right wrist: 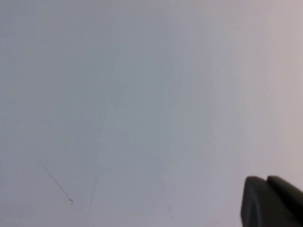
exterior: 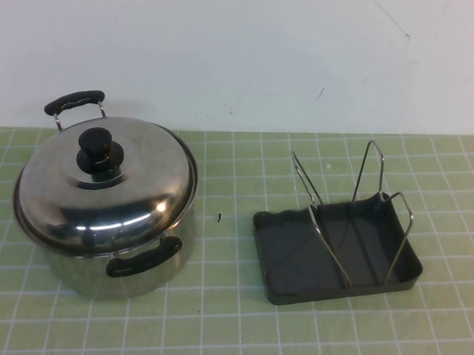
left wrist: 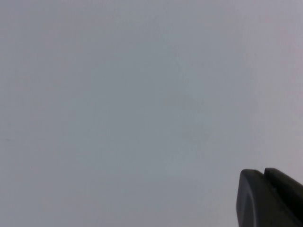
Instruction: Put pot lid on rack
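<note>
mat (exterior: 214, 319) open between pot (exterior: 98, 258) and rack (exterior: 336, 258) | wire loops (exterior: 331, 202) upright

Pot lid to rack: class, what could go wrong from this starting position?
The pot lid is shiny and domed, so only its black knob offers a grip; it might slip. The rack is light with thin wire dividers, so it may shift. The left gripper and right gripper face only blank wall.

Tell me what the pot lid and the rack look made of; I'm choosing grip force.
The pot lid looks like polished steel, mirror-bright with reflections; its knob looks like matte black plastic. The rack seems a dark grey plastic tray with thin shiny wire loops, probably metal. The left gripper and right gripper show only at their wrist views' corners, facing a blank wall.
</note>
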`<action>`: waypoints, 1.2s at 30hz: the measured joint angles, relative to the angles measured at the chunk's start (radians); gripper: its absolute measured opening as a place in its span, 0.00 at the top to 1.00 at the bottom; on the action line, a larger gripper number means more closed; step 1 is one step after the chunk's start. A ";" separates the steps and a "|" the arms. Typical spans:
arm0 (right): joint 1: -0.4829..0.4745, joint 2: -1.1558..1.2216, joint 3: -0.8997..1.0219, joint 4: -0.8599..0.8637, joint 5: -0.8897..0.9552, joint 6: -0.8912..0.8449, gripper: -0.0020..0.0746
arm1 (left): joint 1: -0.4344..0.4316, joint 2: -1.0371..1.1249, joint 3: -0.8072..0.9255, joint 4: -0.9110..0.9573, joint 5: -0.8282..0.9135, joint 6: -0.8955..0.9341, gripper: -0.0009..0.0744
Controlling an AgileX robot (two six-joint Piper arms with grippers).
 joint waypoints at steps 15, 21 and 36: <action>0.000 0.151 -0.323 -0.073 0.425 -0.063 0.98 | 0.000 0.676 -0.203 0.075 -0.168 -0.137 0.97; 0.000 0.167 -0.323 -0.075 0.508 -0.063 0.98 | 0.000 0.906 -0.204 0.340 -0.483 -0.300 0.64; 0.000 0.167 -0.323 -0.058 0.537 -0.064 0.98 | 0.000 1.447 -0.343 0.537 -0.680 -0.428 0.14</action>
